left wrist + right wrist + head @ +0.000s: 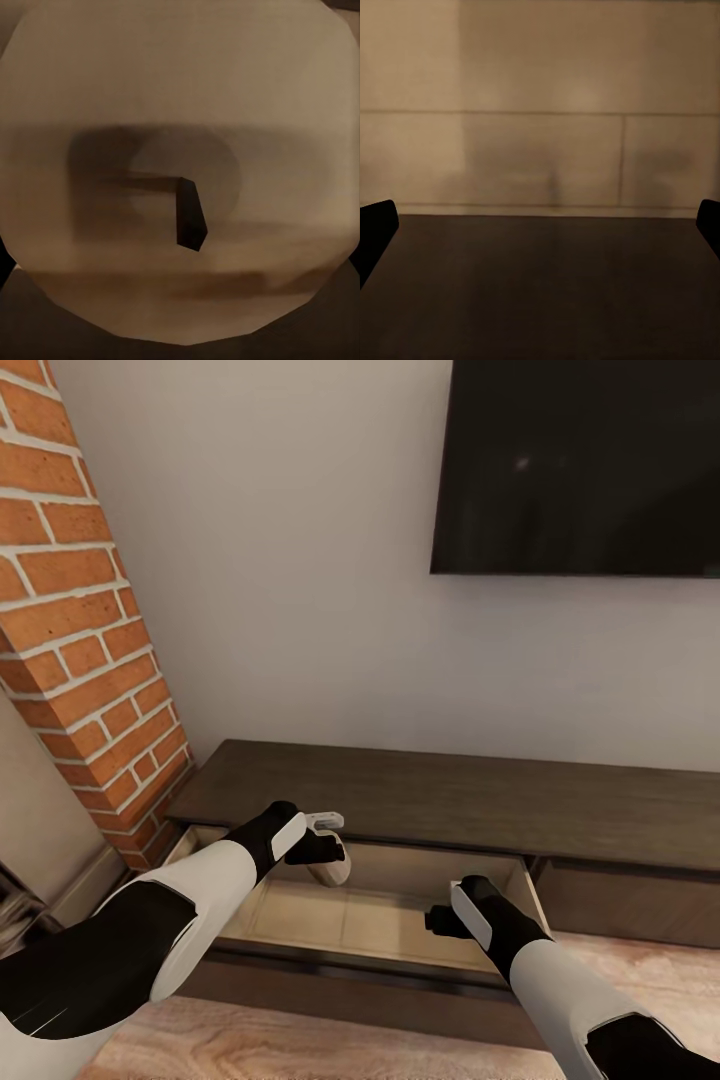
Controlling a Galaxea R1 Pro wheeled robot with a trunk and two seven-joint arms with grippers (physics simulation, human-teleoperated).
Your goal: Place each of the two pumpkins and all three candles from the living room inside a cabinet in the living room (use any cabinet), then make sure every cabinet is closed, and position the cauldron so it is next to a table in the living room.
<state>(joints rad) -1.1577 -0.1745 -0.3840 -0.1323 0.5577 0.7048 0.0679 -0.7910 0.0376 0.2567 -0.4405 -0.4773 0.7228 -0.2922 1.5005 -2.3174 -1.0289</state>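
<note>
A pale grey wall [300, 560] takes up most of the head view, with a large dark screen [580, 460] mounted on it at the upper right and a red brick column [80, 620] running down the left side. Below them, the long, low, dark brown cabinet [430, 795] stretches along the foot of the wall, its left end close to the brick. One wide drawer [360, 920] at that left end is pulled out over the wood-grain floor [300, 1045], showing a pale inside. The left arm reaches in from the lower left over the drawer, and the left gripper [325, 840] holds a tan candle [332, 868] hanging just under its fingers, above the back part of the open drawer, near the cabinet's top edge; the fingers look closed on it. In the left wrist view the candle's round tan top [180, 97] sits very close to the lens, with a small dark wick [190, 214] near its middle. The right arm comes in from the lower right, and the right gripper [440, 918] hovers over the right part of the drawer. In the right wrist view its two dark fingertips [376, 225] stand wide apart at the picture's edges with nothing between them, above the drawer's dark front edge [540, 285] and pale floor [540, 112].
</note>
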